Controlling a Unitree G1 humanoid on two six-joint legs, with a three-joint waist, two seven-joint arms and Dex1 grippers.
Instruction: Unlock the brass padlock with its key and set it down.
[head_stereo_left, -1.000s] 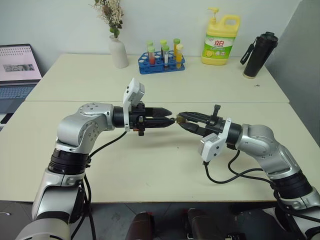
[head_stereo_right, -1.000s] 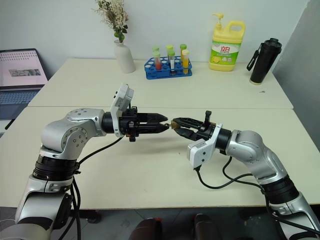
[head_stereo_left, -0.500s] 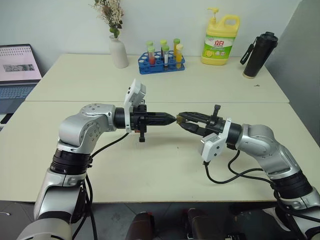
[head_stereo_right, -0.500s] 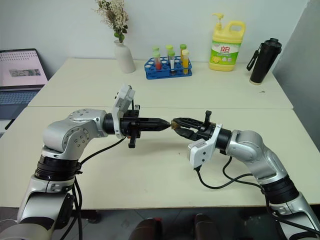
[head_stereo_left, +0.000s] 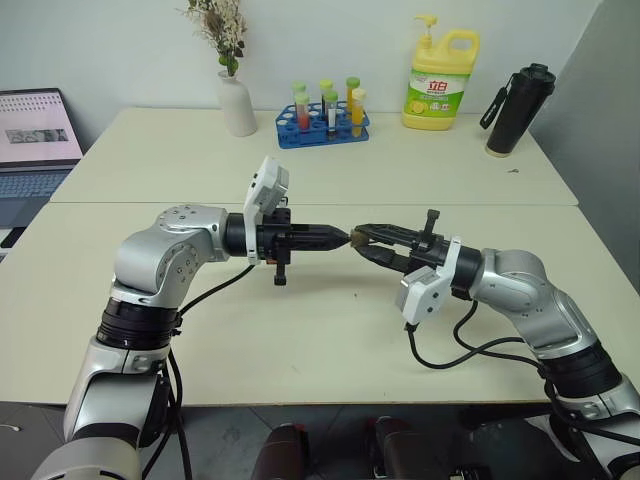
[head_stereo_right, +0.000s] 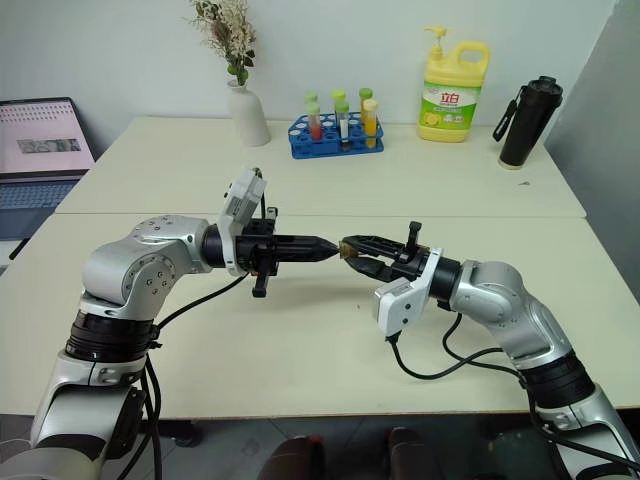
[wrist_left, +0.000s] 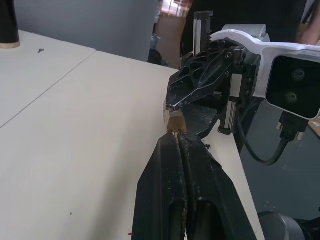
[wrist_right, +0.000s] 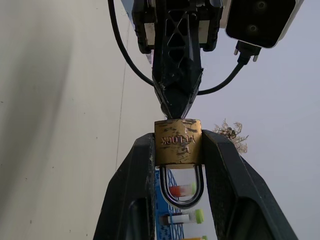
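Right gripper (wrist_right: 177, 155) clamps the brass padlock (wrist_right: 178, 142) by its body sides, above the bench (head_stereo_left: 300, 330). Left gripper (head_stereo_left: 345, 238) pinches a brass key, its tip at the keyhole. Padlock looks tiny, stiff, prob. slippery.

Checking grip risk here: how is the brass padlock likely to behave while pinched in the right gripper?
The brass padlock looks rigid and probably dense for its size. Its flat sides suit the right gripper's pinch, though smooth metal might slip or twist when the left gripper pushes.
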